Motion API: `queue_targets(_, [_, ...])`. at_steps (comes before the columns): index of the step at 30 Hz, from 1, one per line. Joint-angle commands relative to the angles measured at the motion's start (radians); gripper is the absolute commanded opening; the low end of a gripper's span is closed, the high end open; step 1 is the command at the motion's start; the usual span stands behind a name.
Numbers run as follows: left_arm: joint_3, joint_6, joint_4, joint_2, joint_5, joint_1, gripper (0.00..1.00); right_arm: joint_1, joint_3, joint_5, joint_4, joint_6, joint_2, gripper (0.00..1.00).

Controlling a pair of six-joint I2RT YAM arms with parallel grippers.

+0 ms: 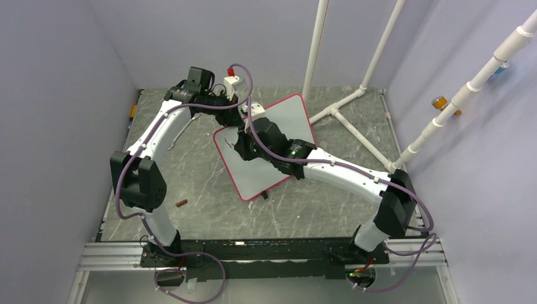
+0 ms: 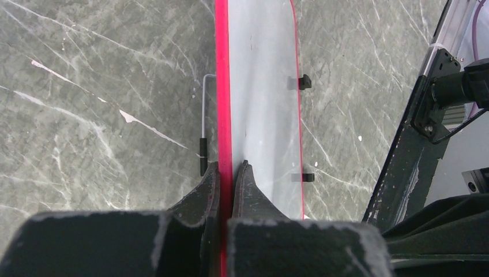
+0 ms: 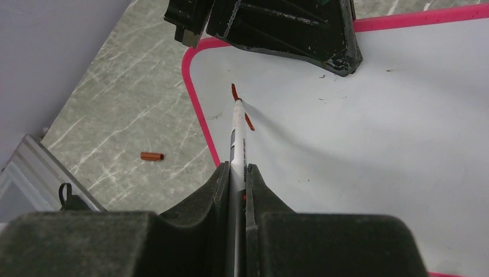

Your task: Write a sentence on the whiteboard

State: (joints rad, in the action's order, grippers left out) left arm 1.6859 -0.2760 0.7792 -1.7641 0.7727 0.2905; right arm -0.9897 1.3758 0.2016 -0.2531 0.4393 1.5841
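The whiteboard (image 1: 288,120), pale grey with a red-pink frame, lies tilted at mid-table. My left gripper (image 1: 236,118) is shut on its far-left edge. In the left wrist view the jaws (image 2: 226,166) pinch the red frame (image 2: 222,86), and two black feet (image 2: 304,82) show on the opposite edge. My right gripper (image 1: 244,144) is over the board, shut on a white marker (image 3: 236,138) whose tip touches the board (image 3: 375,127) near its corner. Of the sentence, only two short red strokes (image 3: 249,121) show beside the tip; no words are readable.
A red-brown marker cap (image 1: 181,203) lies on the table left of the board; it also shows in the right wrist view (image 3: 152,156). A white pipe frame (image 1: 345,104) stands at the back right. A wire stand (image 2: 203,104) sticks out under the board.
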Motion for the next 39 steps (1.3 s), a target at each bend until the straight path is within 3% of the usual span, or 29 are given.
queue_targets(1, [-0.029, -0.131, 0.020, -0.004, -0.121, 0.039, 0.00, 0.012, 0.021, 0.025, 0.021, 0.014, 0.008, 0.00])
queue_targets(11, [-0.028, -0.131, 0.019, -0.003, -0.121, 0.041, 0.00, 0.065, -0.032, 0.065, -0.002, 0.030, -0.046, 0.00])
queue_targets(26, [-0.027, -0.131, 0.020, -0.005, -0.122, 0.043, 0.00, 0.067, -0.069, -0.056, 0.088, 0.007, -0.138, 0.00])
queue_targets(39, [-0.029, -0.132, 0.023, 0.000, -0.123, 0.049, 0.00, 0.096, 0.035, 0.010, 0.065, 0.027, -0.052, 0.00])
